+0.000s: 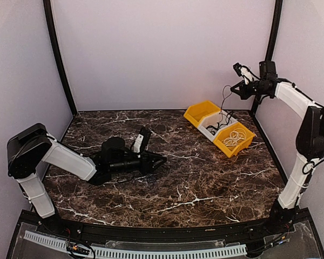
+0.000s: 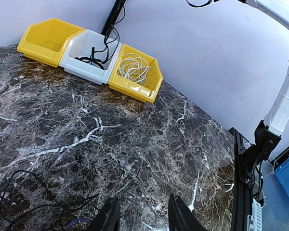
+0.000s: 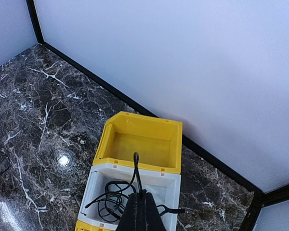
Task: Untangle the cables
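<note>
closest to us, at the bottom of the top view, sit the two arm bases on the near edge of the marble table (image 1: 205, 189); the right arm (image 1: 313, 132) reaches high over the far right corner, and the left arm (image 1: 70, 159) lies low near the middle; three bins stand touching in a row below the right arm: first yellow bin (image 2: 38, 48), white bin (image 2: 82, 70), second yellow bin (image 2: 135, 89); we see the right gripper (image 3: 141, 199) pinched tight on a strand of the black cable (image 3: 111, 204), whose loose coil lies in the white bin; that strand hangs almost straight down, so its long axis is vertical and the coil lies directly beneath the pincer; the right arm is by far the nearer, and we judge that an upward lift would draw the coil out of the bin; the white cable (image 2: 134, 67) sits bundled in the second yellow bin, apart from the black one; the left gripper (image 2: 143, 208) hovers well above the marble, fingers parted with nothing between them; a loose black cable (image 2: 24, 207) sprawls in thin loops on the table just beside it, to its left in the wrist view; all the cords look thin, limp and likely to snag
</note>
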`<state>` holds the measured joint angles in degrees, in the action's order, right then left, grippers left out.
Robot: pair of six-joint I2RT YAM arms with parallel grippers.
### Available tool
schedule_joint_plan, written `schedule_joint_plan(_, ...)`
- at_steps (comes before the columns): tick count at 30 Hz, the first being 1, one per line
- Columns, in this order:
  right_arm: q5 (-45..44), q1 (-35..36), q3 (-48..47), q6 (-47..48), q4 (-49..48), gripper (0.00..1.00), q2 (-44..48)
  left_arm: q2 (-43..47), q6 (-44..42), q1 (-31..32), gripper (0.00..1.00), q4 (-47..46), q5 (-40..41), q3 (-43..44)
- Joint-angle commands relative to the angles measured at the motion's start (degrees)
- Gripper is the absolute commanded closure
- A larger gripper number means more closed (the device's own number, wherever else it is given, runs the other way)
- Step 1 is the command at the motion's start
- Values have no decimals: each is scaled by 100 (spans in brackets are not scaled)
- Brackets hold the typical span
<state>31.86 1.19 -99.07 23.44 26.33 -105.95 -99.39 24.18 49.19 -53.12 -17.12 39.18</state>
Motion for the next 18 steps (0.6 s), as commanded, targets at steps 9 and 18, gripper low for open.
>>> schedule_joint_plan(9, -563, 31, -102, 241, -161, 100, -63, 4, -88, 33, 63, -150, -140, 4)
schedule_joint_plan(18, -1072, 41, -347, 360, -173, 100, -654, 98, -31, 35, 63, -167, -95, -125)
